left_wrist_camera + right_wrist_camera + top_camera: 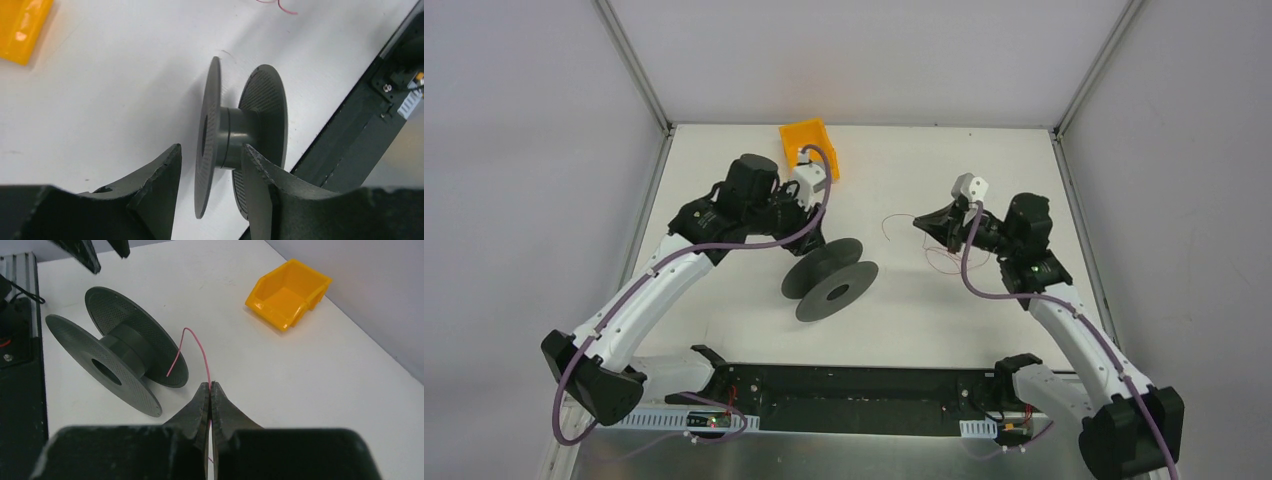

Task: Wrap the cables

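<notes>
Cable (205, 360) looked hair-thin, light and limp, best pinched near its end, where the right tool (210, 384) clamped it; left tool (211, 150) gaped.

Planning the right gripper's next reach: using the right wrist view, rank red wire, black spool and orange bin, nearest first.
1. Red wire, pinched between the shut jaws of the right gripper.
2. Black spool, just left of the tips.
3. Orange bin, farther off, upper right.

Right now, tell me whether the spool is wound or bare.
Bare. The spool shows a bare hub in both wrist views; the wire arcs loose beside it.
</notes>
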`<state>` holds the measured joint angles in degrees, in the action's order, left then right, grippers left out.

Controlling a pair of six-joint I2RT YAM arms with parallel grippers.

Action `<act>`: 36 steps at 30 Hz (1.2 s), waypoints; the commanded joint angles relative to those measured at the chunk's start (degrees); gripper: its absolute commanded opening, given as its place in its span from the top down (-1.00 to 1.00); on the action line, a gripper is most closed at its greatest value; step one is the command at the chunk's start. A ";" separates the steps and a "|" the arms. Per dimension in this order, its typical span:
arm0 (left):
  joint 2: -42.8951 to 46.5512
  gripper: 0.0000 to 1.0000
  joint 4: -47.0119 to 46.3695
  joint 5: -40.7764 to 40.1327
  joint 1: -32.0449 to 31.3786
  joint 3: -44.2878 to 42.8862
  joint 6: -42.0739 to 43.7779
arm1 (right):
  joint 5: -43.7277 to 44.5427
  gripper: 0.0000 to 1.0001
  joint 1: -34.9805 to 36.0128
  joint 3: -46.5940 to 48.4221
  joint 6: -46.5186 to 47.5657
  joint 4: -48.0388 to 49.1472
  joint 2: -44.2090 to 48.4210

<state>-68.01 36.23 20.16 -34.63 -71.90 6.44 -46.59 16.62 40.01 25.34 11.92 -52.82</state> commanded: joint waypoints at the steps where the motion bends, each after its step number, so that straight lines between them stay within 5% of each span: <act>1: 3.64 0.07 -1.07 3.08 5.59 -2.52 -7.09 | -8.31 1.00 2.53 5.87 11.64 7.80 -6.80; 11: 6.96 0.00 -1.42 8.27 12.35 2.41 -12.06 | -13.22 1.00 12.52 14.96 29.89 10.47 -21.01; 27: 7.88 -0.03 -2.80 10.52 15.21 5.74 -14.93 | -9.57 1.00 22.74 13.23 32.37 16.27 -26.78; 36: 14.51 -0.12 -13.27 19.18 15.21 15.32 -9.21 | -5.09 1.00 24.03 8.77 33.21 17.08 -27.44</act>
<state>-58.54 30.59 33.06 -19.77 -60.62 -5.96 -52.29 40.07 49.98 56.29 25.96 -80.47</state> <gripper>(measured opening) 0.547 0.008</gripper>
